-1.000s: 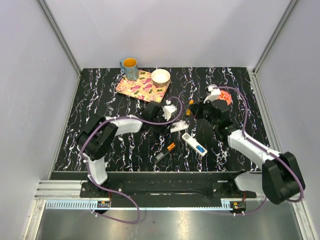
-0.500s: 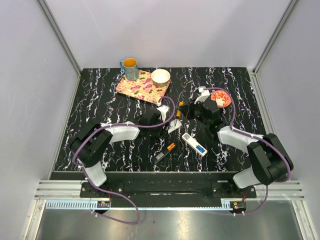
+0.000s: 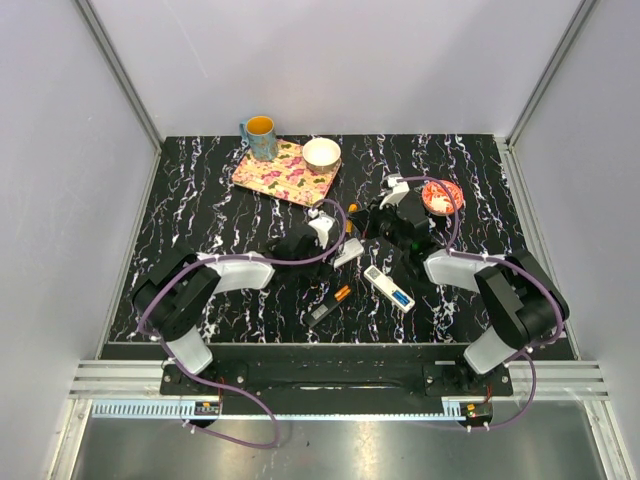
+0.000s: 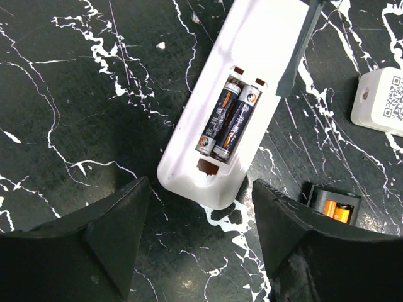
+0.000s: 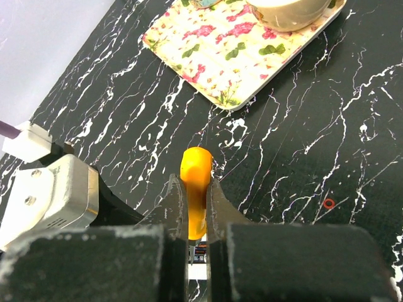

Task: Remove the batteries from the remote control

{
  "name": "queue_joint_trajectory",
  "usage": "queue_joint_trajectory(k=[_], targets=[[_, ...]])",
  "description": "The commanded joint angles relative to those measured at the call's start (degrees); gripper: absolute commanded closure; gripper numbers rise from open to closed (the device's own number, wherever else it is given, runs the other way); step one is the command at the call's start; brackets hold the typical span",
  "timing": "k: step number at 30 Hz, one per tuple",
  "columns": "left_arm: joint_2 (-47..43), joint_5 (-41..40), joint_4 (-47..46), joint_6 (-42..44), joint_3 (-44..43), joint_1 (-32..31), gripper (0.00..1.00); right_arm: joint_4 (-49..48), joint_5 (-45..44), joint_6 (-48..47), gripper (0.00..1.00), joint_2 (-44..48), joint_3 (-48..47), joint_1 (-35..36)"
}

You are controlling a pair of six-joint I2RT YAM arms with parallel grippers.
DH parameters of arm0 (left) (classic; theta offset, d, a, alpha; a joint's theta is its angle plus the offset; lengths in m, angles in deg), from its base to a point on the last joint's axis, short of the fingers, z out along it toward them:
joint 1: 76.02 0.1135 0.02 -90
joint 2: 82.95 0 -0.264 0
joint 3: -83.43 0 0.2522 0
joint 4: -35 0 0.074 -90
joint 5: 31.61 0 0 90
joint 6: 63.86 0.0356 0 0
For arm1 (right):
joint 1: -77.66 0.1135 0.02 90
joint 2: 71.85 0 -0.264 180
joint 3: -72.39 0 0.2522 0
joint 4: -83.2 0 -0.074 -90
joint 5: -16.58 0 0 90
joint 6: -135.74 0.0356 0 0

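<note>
Dead centre of the left wrist view, two dark slim batteries [image 4: 227, 123] sit side by side in the open bay of the white plastic remote [image 4: 182, 157]. We'd worry here: the left gripper [image 4: 199, 201] straddles the remote's near end with fingers spread, touching nothing, so a prying push could skid it. Nearly level, our right gripper [image 5: 194, 189] is clamped on the orange-handled tool [image 5: 195, 165].

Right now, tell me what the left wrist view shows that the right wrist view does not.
Left wrist only: the white remote, its bay open with two batteries side by side, and the left gripper open. Right wrist only: the floral tray, the bowl on it, and the right gripper shut on an orange-handled tool. Both: the black marbled table; the pale sliver below the tool may be that remote.
</note>
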Motion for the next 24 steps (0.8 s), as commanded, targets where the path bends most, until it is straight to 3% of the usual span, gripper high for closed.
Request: queue_joint_trajectory(k=[1, 7, 13, 16, 17, 21, 24], targets=[[0.3, 1.7, 1.0, 1.5, 1.9, -0.1, 0.31, -4.9, 1.0, 0.2, 1.00, -1.6, -2.7, 0.7], [0.0, 0.1, 1.8, 4.5, 1.0, 0.1, 0.22, -4.9, 1.1, 0.1, 1.00, -1.5, -2.9, 0.7], [4.1, 0.1, 4.5, 7.3, -3.4, 0.6, 0.22, -4.7, 1.2, 0.0, 1.00, -1.5, -2.9, 0.7], [5.0, 0.4, 4.1, 8.2, -3.6, 0.7, 0.27, -5.0, 1.3, 0.0, 1.00, -2.0, -2.6, 0.7], [5.0, 0.7, 3.9, 8.3, -3.5, 0.8, 0.35, -5.1, 1.3, 0.0, 1.00, -2.2, -2.6, 0.7], [4.9, 3.2, 2.1, 8.1, -2.4, 0.9, 0.48, -5.5, 1.1, 0.1, 1.00, -3.0, -2.3, 0.7], [4.7, 4.1, 1.7, 8.0, -1.9, 0.9, 0.50, -5.5, 0.3, -0.1, 1.00, -3.1, -2.1, 0.7]])
